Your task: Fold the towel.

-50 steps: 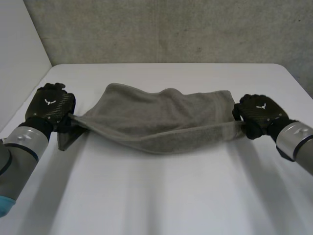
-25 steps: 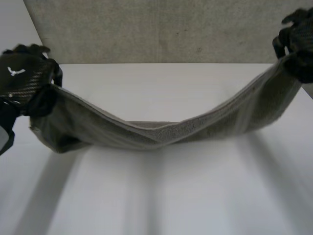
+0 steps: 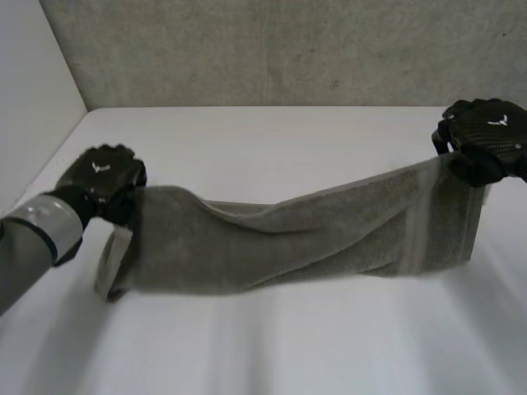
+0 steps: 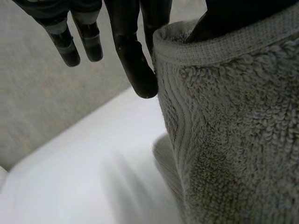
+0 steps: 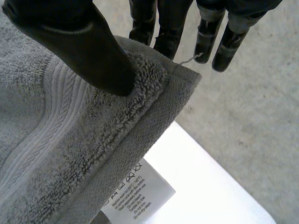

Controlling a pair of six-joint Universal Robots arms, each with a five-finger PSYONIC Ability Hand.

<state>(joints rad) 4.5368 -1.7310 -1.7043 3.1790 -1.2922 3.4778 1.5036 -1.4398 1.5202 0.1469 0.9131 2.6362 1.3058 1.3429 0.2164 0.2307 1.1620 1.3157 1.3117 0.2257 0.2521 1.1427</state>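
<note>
A grey towel (image 3: 280, 239) hangs stretched between my two hands above the white table (image 3: 263, 346), sagging in the middle. My left hand (image 3: 103, 177) is shut on the towel's left end, lower and nearer the table. In the left wrist view the towel (image 4: 233, 130) is pinched between the thumb and the fingers (image 4: 135, 70). My right hand (image 3: 482, 148) is shut on the right end, held higher. In the right wrist view its thumb (image 5: 88, 51) presses a corner of the towel (image 5: 70, 140) against the fingers, and a white care label (image 5: 135, 191) hangs below.
A rough grey wall (image 3: 280, 49) stands behind the table's far edge. A pale wall (image 3: 29, 90) rises at the left.
Both hands lifted the towel off the table and pulled its ends apart. Since half a second ago the left hand has come down and inward, the right hand slightly lower.
</note>
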